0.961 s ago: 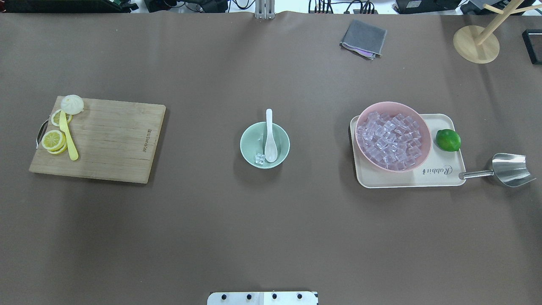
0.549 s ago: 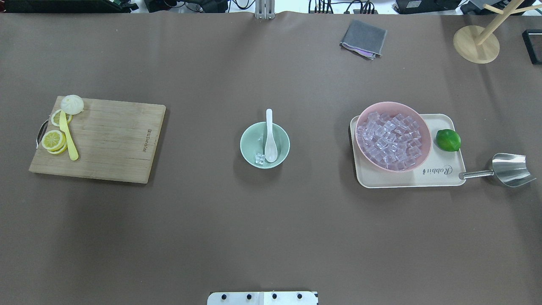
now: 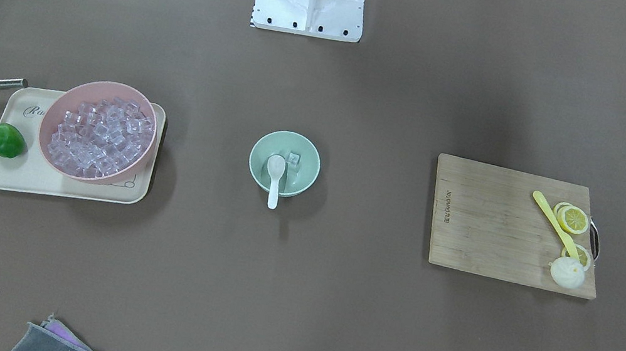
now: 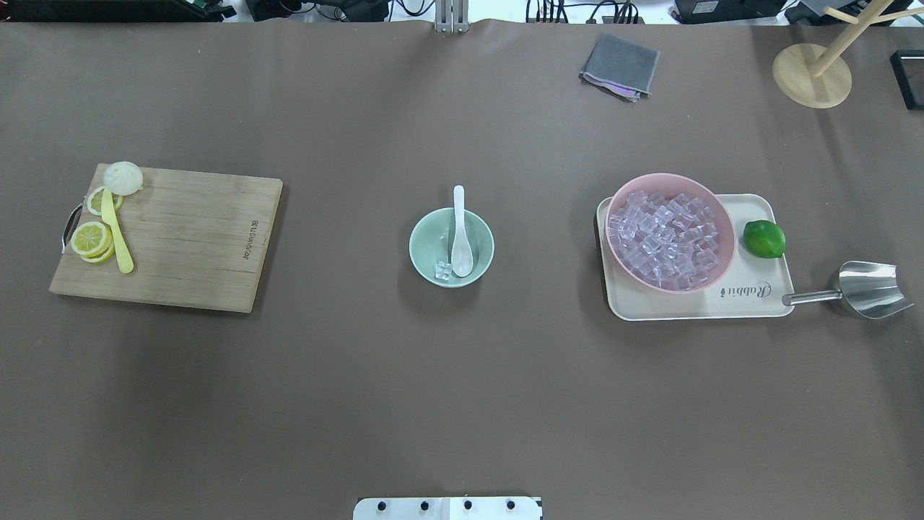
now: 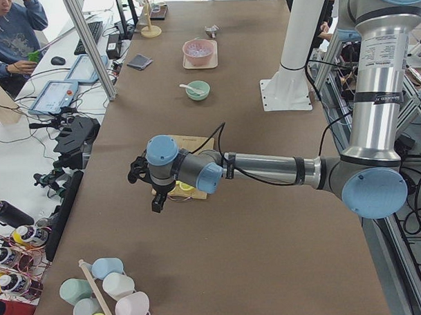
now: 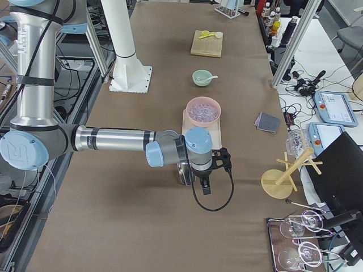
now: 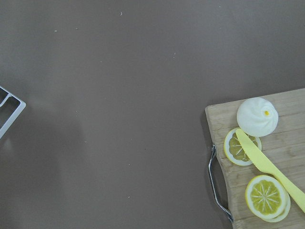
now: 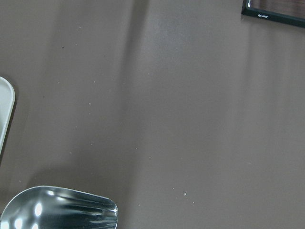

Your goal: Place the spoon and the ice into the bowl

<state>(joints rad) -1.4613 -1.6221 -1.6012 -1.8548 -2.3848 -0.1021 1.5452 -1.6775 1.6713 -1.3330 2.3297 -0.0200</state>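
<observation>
The mint-green bowl (image 4: 415, 245) stands at the table's middle. The white spoon (image 4: 460, 238) lies in it, scoop down inside, handle resting over the far rim. One clear ice cube (image 4: 443, 271) lies in the bowl beside the scoop. The front-facing view shows the same bowl (image 3: 256, 153), spoon (image 3: 275, 172) and ice (image 3: 293, 159). My left gripper (image 5: 155, 201) shows only in the left side view, beyond the cutting board's outer end. My right gripper (image 6: 205, 187) shows only in the right side view, over the steel scoop. I cannot tell whether either is open or shut.
A wooden cutting board (image 4: 188, 238) on the left bears a yellow knife (image 4: 115, 235), lemon slices and a bun. On the right a beige tray (image 4: 751, 296) holds a pink bowl (image 4: 670, 231) of ice cubes and a lime (image 4: 764, 239). A steel scoop (image 4: 866, 289) lies beside it.
</observation>
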